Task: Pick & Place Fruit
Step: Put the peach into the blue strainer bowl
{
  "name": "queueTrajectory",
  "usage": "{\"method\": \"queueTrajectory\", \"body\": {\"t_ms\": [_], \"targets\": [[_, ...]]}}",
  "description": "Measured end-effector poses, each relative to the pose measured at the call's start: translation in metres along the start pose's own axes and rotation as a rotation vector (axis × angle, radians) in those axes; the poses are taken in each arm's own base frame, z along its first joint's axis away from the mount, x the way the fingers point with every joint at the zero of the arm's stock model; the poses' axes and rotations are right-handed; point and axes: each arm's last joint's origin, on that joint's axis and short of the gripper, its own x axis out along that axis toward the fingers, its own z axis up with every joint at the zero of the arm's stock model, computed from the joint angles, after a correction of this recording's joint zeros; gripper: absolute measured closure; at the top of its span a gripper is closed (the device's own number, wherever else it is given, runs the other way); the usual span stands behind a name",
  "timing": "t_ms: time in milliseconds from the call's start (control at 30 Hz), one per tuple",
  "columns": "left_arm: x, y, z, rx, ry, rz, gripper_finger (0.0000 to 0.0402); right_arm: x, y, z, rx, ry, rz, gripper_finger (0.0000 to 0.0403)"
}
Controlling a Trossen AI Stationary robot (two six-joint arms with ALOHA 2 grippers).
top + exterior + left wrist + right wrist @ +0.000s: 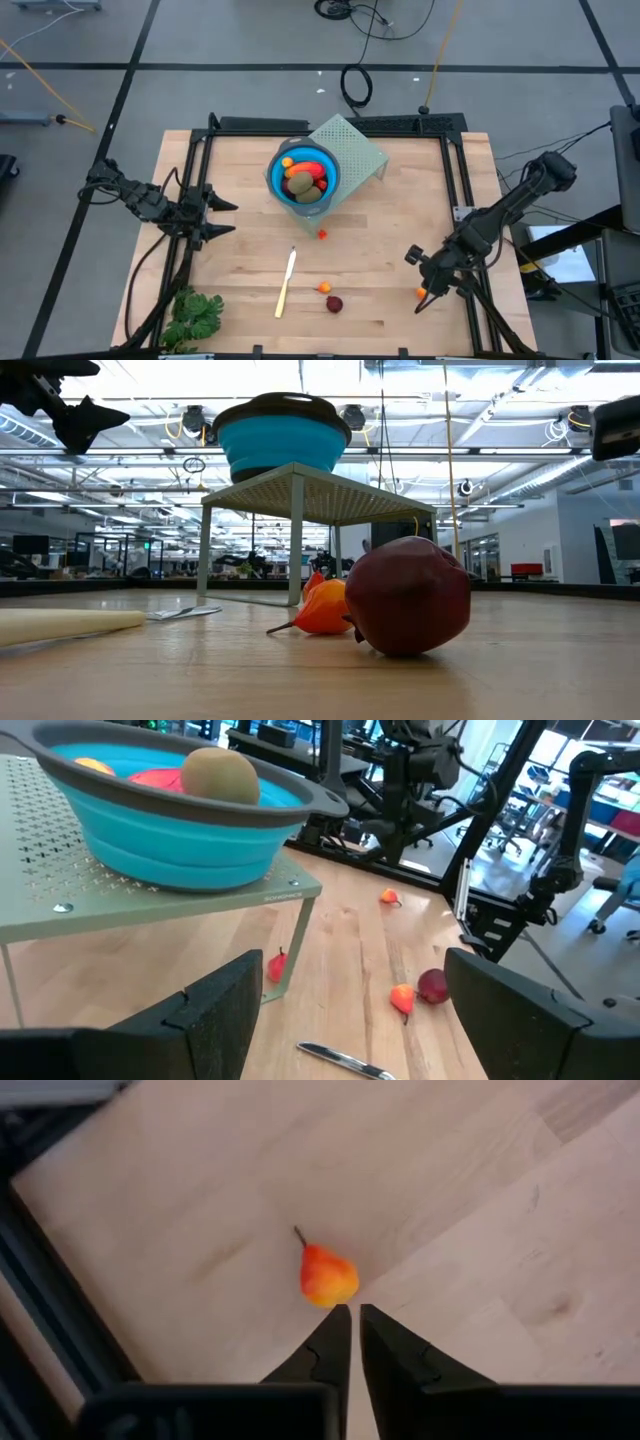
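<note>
Right gripper (350,1320) nearly closed, nothing held, just short of small orange pear (326,1277) near desk's right edge. Risk: pear nudged away unless fingers are widened. Left gripper (222,217) wide apart, idle.

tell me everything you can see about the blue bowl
The blue bowl is round, with a dark grey rim and a stepped wall that looks like soft plastic. It stands upright on a pale green perforated stand at the table's far middle. Inside lie a brown-green oval, an orange-red oblong and small orange bits. Neither gripper touches it.
</note>
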Motion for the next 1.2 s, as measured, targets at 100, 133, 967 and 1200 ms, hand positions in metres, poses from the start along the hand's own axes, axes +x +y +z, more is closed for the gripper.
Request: {"method": "queueTrajectory", "body": {"t_ms": [100,133,967,1200], "targets": [[0.0,0.0,0.0,-0.007,-0.002,-0.001,0.0089,0.006,-0.002,0.001,0.003,0.03,-0.016,0.0355],[0.0,0.0,0.0,-0.01,-0.002,-0.001,0.0089,0.008,-0.003,0.001,0.006,0.04,-0.015,0.0346],[0.0,0.0,0.0,-0.001,-0.002,-0.001,0.0089,0.03,0.007,0.012,-0.216,0.053,0.024,0.019],[0.0,0.0,0.0,-0.001,-0.002,-0.001,0.0089,0.044,0.007,0.018,-0.23,0.049,0.024,0.0186]]}}
